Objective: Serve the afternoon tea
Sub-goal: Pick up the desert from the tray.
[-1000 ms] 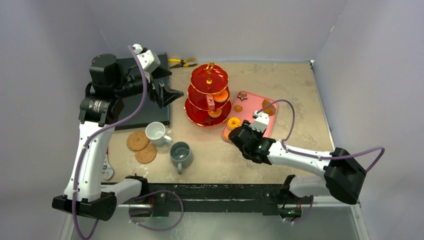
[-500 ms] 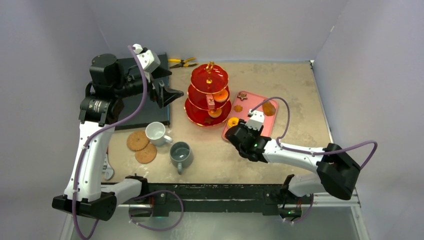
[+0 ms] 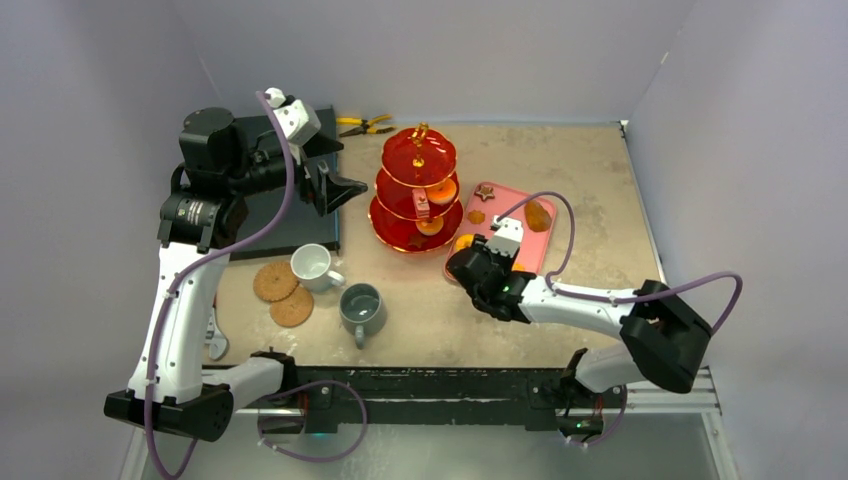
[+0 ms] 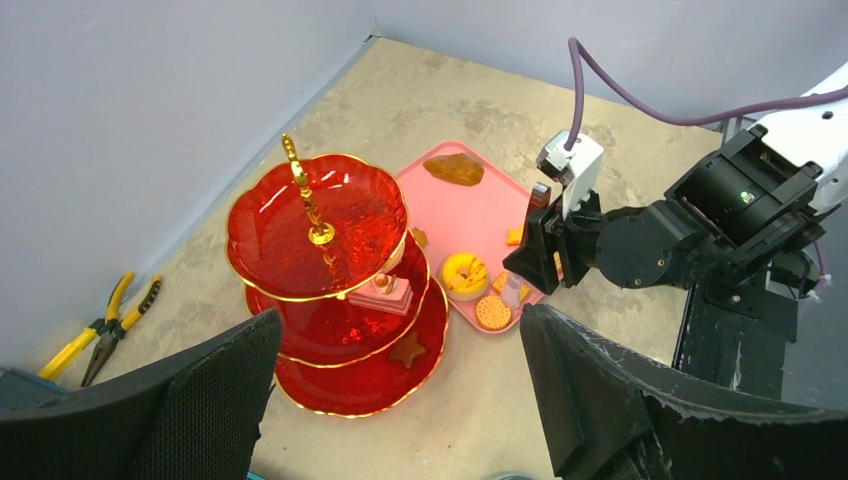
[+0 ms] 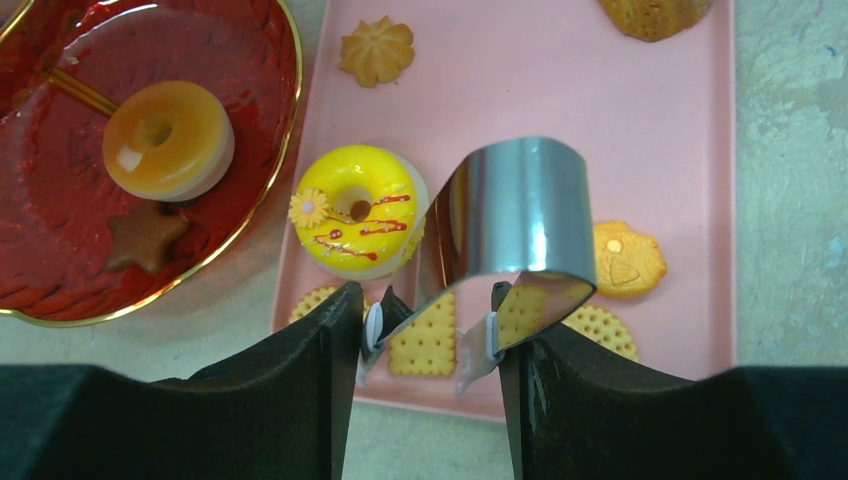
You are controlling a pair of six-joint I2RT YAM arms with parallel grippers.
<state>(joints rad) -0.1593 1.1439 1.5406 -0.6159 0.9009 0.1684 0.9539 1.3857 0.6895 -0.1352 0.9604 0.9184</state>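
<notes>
The red three-tier stand (image 3: 418, 190) stands mid-table and holds an orange doughnut (image 5: 168, 140), a brown star (image 5: 148, 237) and a pink cake slice (image 4: 383, 292). My right gripper (image 5: 430, 305) is shut on steel tongs (image 5: 515, 200), whose tips hang over a square cracker (image 5: 430, 345) on the pink tray (image 3: 510, 205), beside a yellow doughnut (image 5: 355, 212). My left gripper (image 3: 338, 165) is open and empty, held high left of the stand. The white mug (image 3: 312, 264), grey mug (image 3: 361, 308) and two cork coasters (image 3: 275, 282) sit front left.
The tray also holds a round cracker (image 5: 600, 330), an orange biscuit (image 5: 628, 258), a flower biscuit (image 5: 377, 50) and a brown pastry (image 5: 655, 12). Yellow-handled pliers (image 3: 362, 125) lie at the back. A dark slab (image 3: 285, 225) lies under the left arm.
My right gripper has moved left along the tray's near end with the tongs, closer to the stand. The left arm has not moved.
</notes>
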